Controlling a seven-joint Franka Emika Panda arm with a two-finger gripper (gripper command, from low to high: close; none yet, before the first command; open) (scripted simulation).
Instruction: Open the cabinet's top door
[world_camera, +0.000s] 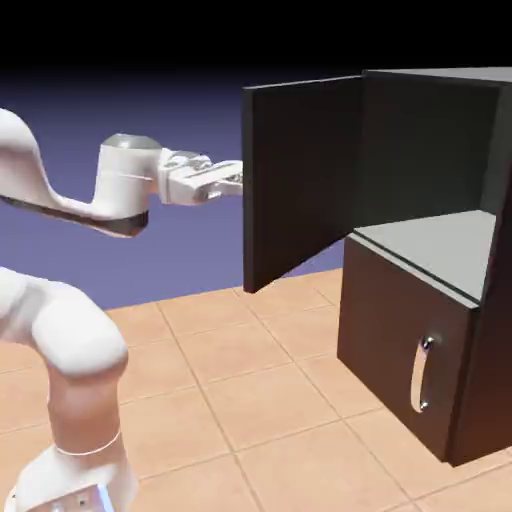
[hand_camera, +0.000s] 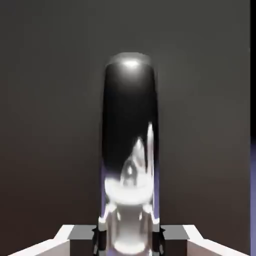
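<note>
The dark cabinet (world_camera: 430, 250) stands at the exterior view's right. Its top door (world_camera: 300, 180) is swung wide open toward the arm and shows its inner face; the upper compartment behind it is bare. My gripper (world_camera: 236, 180) reaches level to the door's outer side and is shut on the door's silver handle, which the door panel hides in the exterior view. In the hand view the shiny handle (hand_camera: 130, 150) rises large between my two grey fingertips (hand_camera: 100, 235), against the dark door panel (hand_camera: 50, 125).
The shorter lower door (world_camera: 400, 350) is closed, with its own vertical silver handle (world_camera: 422, 375). A tiled floor (world_camera: 250, 380) stretches between my base and the cabinet.
</note>
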